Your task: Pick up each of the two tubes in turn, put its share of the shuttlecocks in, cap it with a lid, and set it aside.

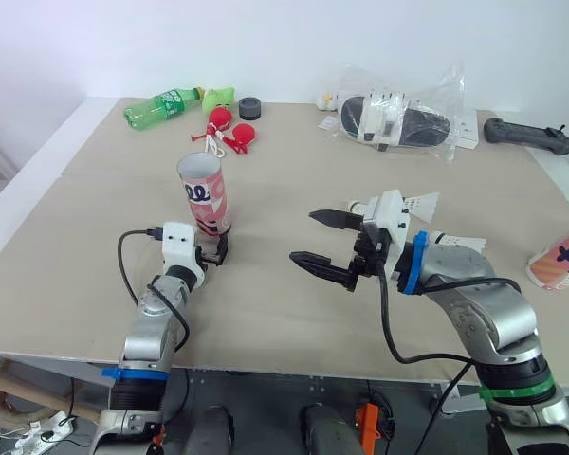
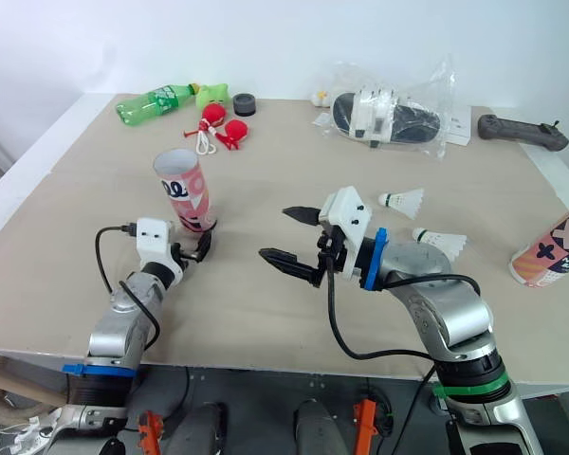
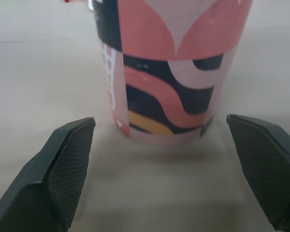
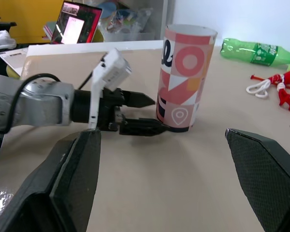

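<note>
The worktop (image 1: 266, 313) is a pale beige board. On its left half a shuttlecock tube (image 1: 205, 194), patterned in pink, black and white, stands upright with its open mouth at the top. The left gripper (image 1: 216, 251) sits low at the foot of this tube. Its jaws are apart, with one black finger to each side of the tube's base and a clear gap between each finger and the tube in the left wrist view. From the right wrist view one fingertip (image 4: 162, 128) reaches right up to the bottom edge of the tube, but I cannot tell whether it touches.

The right gripper (image 2: 275, 233) hovers over the middle of the worktop, pointing towards the tube and well apart from it. Its jaws are spread wide and hold nothing.

Two white shuttlecocks lie on the worktop by the right arm, one (image 2: 403, 199) farther back and the other (image 2: 441, 240) nearer the front. A second patterned tube (image 2: 553, 248) is at the right edge of the worktop, tilted and partly cut off.

Along the back lie a green plastic bottle (image 1: 161, 104), a small green toy (image 1: 220, 96), a small black round object (image 1: 250, 107), red items with a white cord (image 1: 229, 131), a clear plastic bag (image 1: 398, 116) with dark contents, and a black controller (image 1: 529, 135).
</note>
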Robot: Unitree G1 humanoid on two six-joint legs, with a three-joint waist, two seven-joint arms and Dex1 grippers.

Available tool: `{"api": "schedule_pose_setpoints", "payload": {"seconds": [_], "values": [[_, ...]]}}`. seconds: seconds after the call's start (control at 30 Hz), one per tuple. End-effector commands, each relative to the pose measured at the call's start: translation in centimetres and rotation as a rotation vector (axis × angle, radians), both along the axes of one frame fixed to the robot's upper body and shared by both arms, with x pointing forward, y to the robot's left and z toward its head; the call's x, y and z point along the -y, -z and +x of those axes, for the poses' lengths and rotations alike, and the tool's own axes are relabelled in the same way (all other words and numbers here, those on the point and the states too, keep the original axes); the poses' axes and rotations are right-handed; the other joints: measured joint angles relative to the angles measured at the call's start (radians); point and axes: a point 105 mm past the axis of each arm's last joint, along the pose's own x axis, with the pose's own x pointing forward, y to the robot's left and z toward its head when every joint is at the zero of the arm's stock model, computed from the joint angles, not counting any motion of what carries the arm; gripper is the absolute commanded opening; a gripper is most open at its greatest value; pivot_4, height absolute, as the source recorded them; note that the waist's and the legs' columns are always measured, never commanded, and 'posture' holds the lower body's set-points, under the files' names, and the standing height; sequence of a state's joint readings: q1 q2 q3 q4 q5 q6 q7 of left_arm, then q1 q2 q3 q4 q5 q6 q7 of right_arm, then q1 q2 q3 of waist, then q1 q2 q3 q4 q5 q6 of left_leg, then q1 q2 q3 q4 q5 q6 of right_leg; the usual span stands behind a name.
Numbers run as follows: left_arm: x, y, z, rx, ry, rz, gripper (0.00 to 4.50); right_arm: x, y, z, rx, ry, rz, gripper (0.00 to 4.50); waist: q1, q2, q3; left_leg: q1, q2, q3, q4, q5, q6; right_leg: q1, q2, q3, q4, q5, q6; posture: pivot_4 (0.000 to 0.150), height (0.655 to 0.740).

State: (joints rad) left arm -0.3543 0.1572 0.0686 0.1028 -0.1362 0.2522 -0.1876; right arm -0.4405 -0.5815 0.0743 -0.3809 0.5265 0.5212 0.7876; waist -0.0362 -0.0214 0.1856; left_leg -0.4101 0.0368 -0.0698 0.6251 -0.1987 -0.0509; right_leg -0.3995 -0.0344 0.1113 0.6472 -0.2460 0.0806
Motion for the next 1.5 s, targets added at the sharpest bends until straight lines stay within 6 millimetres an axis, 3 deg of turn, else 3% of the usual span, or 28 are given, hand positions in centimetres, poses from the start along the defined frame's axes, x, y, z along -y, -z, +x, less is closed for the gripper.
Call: {"api": "schedule_pose_setpoints", "payload": {"seconds": [0.03,0.47,0.73,0.9,1.07,1.13,1.27,1.37,1.5], "values": [[-0.3,-1.5,0.8,0.05,0.019,0.016,4.5,-0.5,-1.5,-0.6,0.058,-0.022,0.018,4.41,0.0,0.0,0.0,0.0,0.0,0.0,0.0,0.0,0.0,0.0,0.0,0.0,0.0,0.0,0.0,0.15,0.74],[0.2,-2.0,4.4,0.056,0.063,0.022,4.5,-0.7,-1.5,-0.5,0.033,-0.008,0.053,4.41,-0.002,0.0,0.0,-0.001,0.0,0.0,0.0,0.0,0.0,0.0,0.0,0.0,0.0,0.0,0.0,0.15,0.74],[0.2,-2.2,5.0,0.068,0.066,0.005,4.5,-0.7,-1.4,-0.6,0.035,0.0,0.052,4.41,-0.003,0.0,0.0,-0.001,0.0,0.0,-0.001,0.0,0.0,-0.001,0.0,0.0,0.0,0.0,0.0,0.15,0.74],[0.0,-1.7,4.9,0.054,0.063,0.004,3.18,-0.6,-1.4,-0.8,0.034,0.004,0.051,4.5,-0.003,0.0,0.0,-0.001,0.0,0.0,-0.001,0.0,0.0,-0.001,0.0,0.0,0.0,0.0,0.0,0.15,0.74],[0.0,-1.6,4.6,0.062,0.086,0.011,3.18,-0.5,-1.6,-0.9,0.031,0.008,0.064,4.5,-0.003,0.0,0.0,-0.001,0.0,-0.001,-0.001,0.0,-0.001,-0.001,0.0,0.0,0.0,0.0,0.0,0.15,0.74],[0.5,-2.1,4.0,0.079,0.167,0.003,3.18,0.0,-2.1,-0.8,0.022,0.018,0.091,4.5,-0.004,0.0,0.0,-0.001,0.0,0.0,-0.001,0.0,-0.001,-0.001,0.0,0.0,0.0,0.0,0.0,0.15,0.74],[3.0,-3.2,0.1,0.092,0.593,0.151,3.18,3.0,-3.7,-1.3,-0.093,0.018,0.144,4.5,-0.01,0.0,0.0,-0.002,0.0,0.0,-0.002,0.0,-0.001,-0.002,0.0,0.0,0.0,0.002,-0.003,0.15,0.74],[2.8,-3.0,-2.9,0.005,0.859,0.36,3.18,5.3,-3.3,-2.1,-0.193,0.031,0.066,4.5,-0.009,0.0,0.0,-0.005,0.0,-0.001,-0.003,0.001,-0.002,-0.005,-0.001,-0.001,0.001,0.002,-0.006,0.15,0.74],[2.3,-3.9,-4.2,-0.076,1.01,0.512,3.18,7.3,-2.4,-2.2,-0.254,0.088,-0.012,4.5,-0.01,0.0,0.0,-0.005,0.001,-0.001,-0.004,0.001,-0.002,-0.006,0.0,-0.002,0.001,0.0,-0.005,0.15,0.74]]}}
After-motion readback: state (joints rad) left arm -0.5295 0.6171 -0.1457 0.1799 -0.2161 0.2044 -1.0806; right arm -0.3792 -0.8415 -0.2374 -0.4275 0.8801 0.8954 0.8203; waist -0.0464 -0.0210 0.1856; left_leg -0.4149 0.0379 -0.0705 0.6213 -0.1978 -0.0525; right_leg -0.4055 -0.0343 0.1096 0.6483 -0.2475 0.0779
